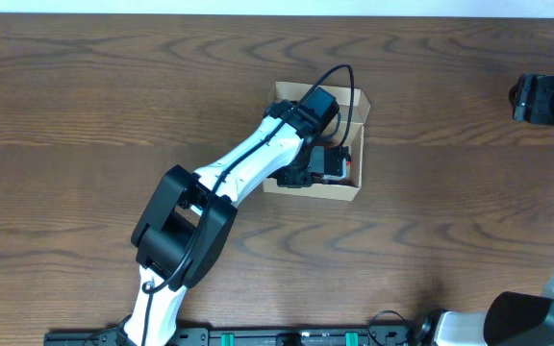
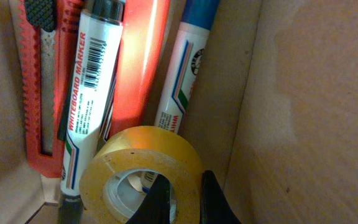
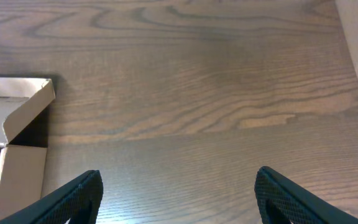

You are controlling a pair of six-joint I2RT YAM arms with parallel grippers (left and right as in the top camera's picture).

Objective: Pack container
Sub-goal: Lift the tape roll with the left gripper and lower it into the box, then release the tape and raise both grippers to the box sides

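Reaching into the box [image 1: 330, 190], which sits open just above the middle of the overhead frame on the table [image 1: 65, 115], the left arm [image 1: 248, 159] covers most of its inside. In the left wrist view the left claw [image 2: 185, 202] is nearly closed at the bottom edge. One finger [image 2: 159, 200] is inside the core of a yellow tape roll [image 2: 135, 155] and the other is outside it, pinching the roll's band.

Above the tape, four items lie side by side between cardboard walls. From left to right they are a red cutter [image 2: 39, 93], a whiteboard marker [image 2: 89, 93] with a black cap, a red-orange stick [image 2: 138, 62] too blurred to name, and a blue marker [image 2: 188, 74] by the right wall. The tape overlaps the markers' lower ends.

The right claw [image 3: 179, 205] is spread wide and holds nothing, over bare table; the box's corner and flap show at that frame's left edge. In the overhead view the right arm [image 1: 546, 96] is at the upper right edge, well apart from the box.
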